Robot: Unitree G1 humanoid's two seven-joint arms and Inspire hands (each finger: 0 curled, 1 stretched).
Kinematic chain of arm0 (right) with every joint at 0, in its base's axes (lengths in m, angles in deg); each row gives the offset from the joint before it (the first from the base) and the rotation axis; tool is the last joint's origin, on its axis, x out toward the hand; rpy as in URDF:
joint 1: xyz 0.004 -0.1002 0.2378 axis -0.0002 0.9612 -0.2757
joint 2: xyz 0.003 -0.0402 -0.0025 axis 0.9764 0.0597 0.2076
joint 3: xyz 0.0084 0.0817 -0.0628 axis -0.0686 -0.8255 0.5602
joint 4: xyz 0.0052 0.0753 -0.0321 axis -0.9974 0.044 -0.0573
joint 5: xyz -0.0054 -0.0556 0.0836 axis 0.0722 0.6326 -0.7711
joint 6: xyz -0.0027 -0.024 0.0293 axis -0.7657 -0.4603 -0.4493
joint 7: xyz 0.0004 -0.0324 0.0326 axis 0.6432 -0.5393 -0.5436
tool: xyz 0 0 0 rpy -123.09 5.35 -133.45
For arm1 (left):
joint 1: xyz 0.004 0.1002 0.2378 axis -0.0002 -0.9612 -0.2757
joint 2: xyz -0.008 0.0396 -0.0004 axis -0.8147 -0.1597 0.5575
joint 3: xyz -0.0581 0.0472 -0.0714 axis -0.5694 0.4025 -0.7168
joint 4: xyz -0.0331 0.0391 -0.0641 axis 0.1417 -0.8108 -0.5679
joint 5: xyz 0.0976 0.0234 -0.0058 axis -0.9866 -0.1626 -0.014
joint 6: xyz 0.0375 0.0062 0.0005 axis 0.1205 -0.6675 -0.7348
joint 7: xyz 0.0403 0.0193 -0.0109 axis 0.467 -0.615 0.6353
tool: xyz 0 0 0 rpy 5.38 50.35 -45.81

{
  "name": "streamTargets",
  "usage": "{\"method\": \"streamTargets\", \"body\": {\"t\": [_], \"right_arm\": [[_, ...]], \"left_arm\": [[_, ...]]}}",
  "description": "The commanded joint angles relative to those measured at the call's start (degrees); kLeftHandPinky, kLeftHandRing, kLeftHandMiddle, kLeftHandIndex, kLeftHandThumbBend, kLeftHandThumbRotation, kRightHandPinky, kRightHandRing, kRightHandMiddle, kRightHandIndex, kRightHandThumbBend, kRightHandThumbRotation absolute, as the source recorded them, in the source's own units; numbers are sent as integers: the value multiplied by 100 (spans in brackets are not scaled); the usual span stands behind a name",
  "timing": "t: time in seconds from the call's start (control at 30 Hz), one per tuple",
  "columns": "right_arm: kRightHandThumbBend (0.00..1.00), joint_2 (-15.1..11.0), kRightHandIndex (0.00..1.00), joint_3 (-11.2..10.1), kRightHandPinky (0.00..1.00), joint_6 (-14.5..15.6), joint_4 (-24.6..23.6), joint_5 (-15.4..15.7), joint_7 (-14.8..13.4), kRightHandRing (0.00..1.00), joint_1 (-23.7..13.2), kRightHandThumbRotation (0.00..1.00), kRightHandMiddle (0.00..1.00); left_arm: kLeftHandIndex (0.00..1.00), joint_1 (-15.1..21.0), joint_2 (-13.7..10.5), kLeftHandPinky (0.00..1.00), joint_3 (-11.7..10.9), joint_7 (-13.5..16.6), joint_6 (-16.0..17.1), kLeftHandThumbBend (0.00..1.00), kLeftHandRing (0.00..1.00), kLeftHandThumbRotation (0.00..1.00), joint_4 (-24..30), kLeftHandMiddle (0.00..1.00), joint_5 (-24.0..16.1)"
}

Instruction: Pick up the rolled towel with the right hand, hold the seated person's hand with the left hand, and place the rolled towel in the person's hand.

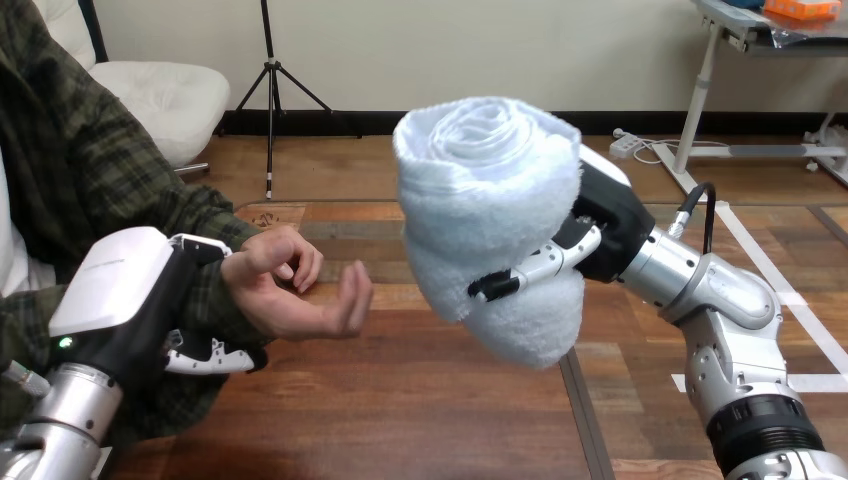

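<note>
Above the counter (400,420), just beside the person's hand (300,292) with wrist clasped in the left hand (130,290), treat the rolled towel (480,190), gripped mid-roll by curled fingers of the right hand (605,225), as light, soft and compressible: take round the middle, never the ends.

Overall: bright, even light with soft-edged shadows.
Source: overhead; the top coil of the rolled towel (490,200), above the right hand (604,222), is the brightest patch, its folds nearly washed out.
Towel underside: below that hand's fingers (530,270), shaded grey.
Glare: small highlights on the silver forearm (692,276) behind the right hand.
Shadow: the desk (400,410) darkens under the person's hand (300,295), just right of the left hand (120,285).
</note>
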Motion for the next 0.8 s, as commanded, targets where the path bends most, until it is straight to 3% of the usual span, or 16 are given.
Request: {"method": "streamTargets", "body": {"t": [0.0,0.33,0.53,0.77], "right_arm": [[82,93,38,-86,17,-160,127,-9,-127,23,-668,0,31],[82,107,39,-58,17,-188,336,125,-188,23,-807,0,31],[82,124,39,-30,16,-396,540,310,-299,22,-903,0,31],[82,172,38,13,15,-272,796,444,-382,22,-1023,0,30]], "left_arm": [[39,69,182,26,74,-26,105,86,31,0,418,38,76],[39,54,264,25,87,-62,97,86,30,0,605,38,45],[38,36,300,25,100,-114,90,87,30,0,756,38,48],[38,31,378,24,109,-144,93,87,29,0,904,38,41]]}}
